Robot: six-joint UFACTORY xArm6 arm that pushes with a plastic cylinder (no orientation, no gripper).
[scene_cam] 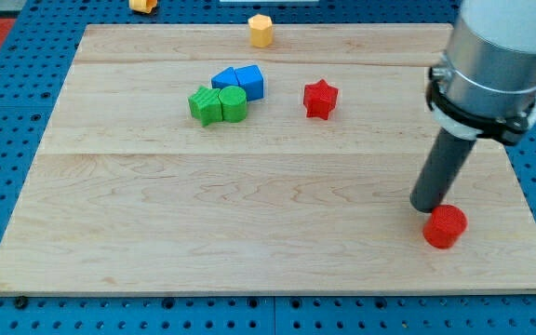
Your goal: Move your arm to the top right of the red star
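Note:
The red star (320, 99) lies on the wooden board (249, 223) in the upper middle. My tip (427, 207) rests on the board at the view's right, well below and to the right of the red star. A red cylinder (445, 226) sits right beside my tip, just below and to its right; whether they touch I cannot tell.
Two blue blocks (239, 81) and two green blocks (218, 104) cluster left of the red star. A yellow-orange hexagonal block (261, 30) stands at the board's top edge. Another yellow-orange block (142, 5) lies off the board at the view's top.

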